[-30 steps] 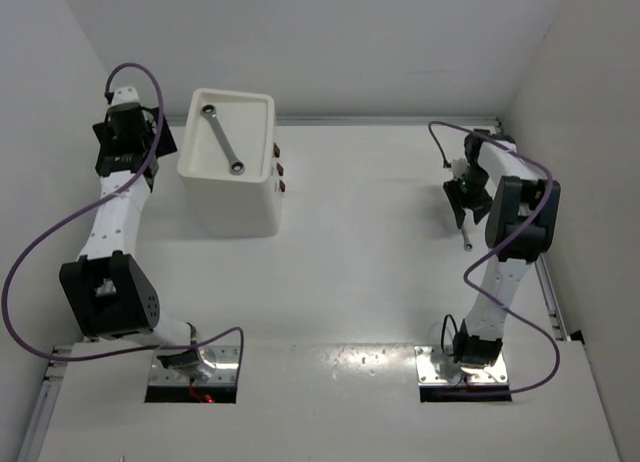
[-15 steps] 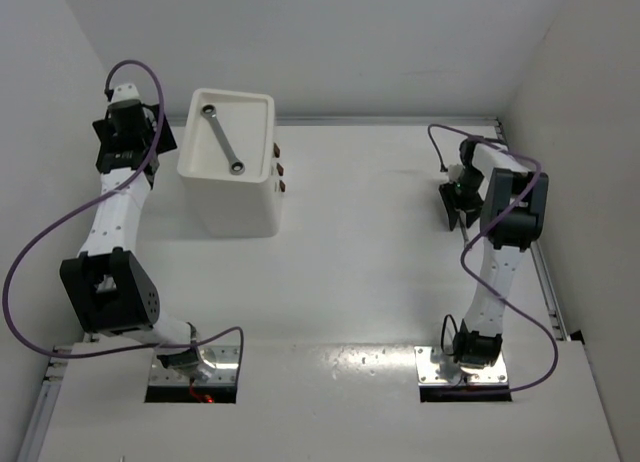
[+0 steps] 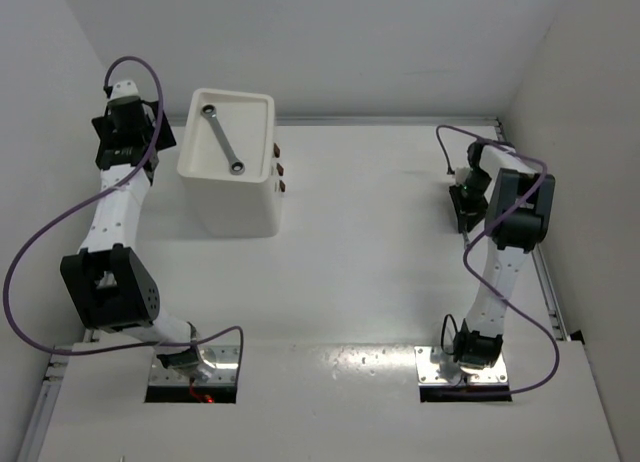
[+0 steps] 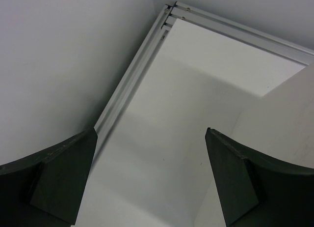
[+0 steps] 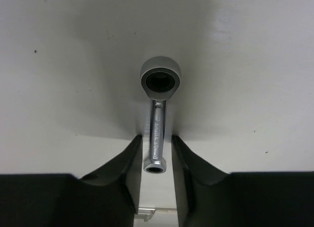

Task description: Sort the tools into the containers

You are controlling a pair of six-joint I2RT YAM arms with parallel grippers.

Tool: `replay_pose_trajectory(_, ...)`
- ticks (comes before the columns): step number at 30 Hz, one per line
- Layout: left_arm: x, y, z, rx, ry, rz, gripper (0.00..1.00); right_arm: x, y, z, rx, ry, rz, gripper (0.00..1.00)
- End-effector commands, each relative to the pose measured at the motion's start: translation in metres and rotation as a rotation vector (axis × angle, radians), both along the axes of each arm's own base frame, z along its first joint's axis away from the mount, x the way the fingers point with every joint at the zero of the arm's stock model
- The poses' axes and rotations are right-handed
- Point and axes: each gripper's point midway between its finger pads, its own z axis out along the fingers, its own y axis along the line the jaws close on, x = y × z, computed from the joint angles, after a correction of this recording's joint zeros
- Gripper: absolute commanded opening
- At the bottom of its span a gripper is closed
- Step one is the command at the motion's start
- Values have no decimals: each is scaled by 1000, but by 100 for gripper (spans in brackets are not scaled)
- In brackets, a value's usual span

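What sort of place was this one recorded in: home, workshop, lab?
Most likely a lab robot cell: a white table boxed in by plain white walls, aluminium rails along its edges, and two arms bolted to metal base plates.

right wrist | wrench [image 5: 157,116] flat on table [image 5: 59,89], big ring end farthest out | gripper [image 5: 156,141] straddles shaft, slim gaps both sides

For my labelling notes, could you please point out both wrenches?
Tray wrench [image 3: 222,139]: top external view, middle of its shaft.
Right-side wrench [image 5: 156,128]: right wrist view, shaft below the ring head.
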Motion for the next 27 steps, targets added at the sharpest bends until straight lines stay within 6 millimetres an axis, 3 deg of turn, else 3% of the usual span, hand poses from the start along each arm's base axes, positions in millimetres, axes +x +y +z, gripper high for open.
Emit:
replay_pose_trajectory(1,6,-1,16,1,-43,5,100,-22,-4,-25,12,84,2,25)
replay_pose_trajectory(3,5,-2,14,-1,-34,5,100,-24,-4,-28,15,92,11,20)
replay_pose_trajectory(4,5,-2,14,-1,-34,5,100,-24,-4,-28,15,93,11,8)
replay_pose_trajectory(6,5,-2,14,-1,-34,5,100,-23,1,-28,25,90,19,0)
replay_pose_trajectory(10,4,-2,10,-10,-29,9,100,-17,14,-21,56,74,36,0)
replay_pose_trajectory(11,3,-2,14,-8,-38,9,100,-1,20,-6,93,12,21,0)
replay_pose_trajectory(12,0,-3,1,-24,-18,14,100,6,32,4,126,-13,24,0)
replay_pose_trajectory(13,-2,-6,1,-36,-24,5,100,11,44,17,164,-32,18,0)
replay_pose_trajectory(14,-4,-11,2,-36,-26,-4,100,29,67,36,232,-97,23,0)
replay_pose_trajectory(15,-6,-11,-7,-40,-6,-4,100,37,80,58,264,-149,34,0)
replay_pose_trajectory(16,-6,-16,-4,-38,-15,-14,100,44,94,71,299,-180,43,0)
replay_pose_trajectory(17,-8,-17,-10,-41,0,-14,100,52,120,92,375,-221,50,0)
replay_pose_trajectory(21,-11,-16,-11,-37,2,-6,100,66,183,158,577,-351,95,0)
replay_pose_trajectory(23,-11,-16,-11,-37,2,-6,100,70,213,182,668,-382,99,0)
replay_pose_trajectory(25,-11,-16,-11,-37,2,-6,100,85,243,231,795,-489,138,0)
replay_pose_trajectory(26,-11,-16,-11,-37,2,-6,100,90,263,237,836,-489,152,0)
replay_pose_trajectory(27,-11,-16,-11,-37,2,-6,100,99,280,273,909,-538,146,0)
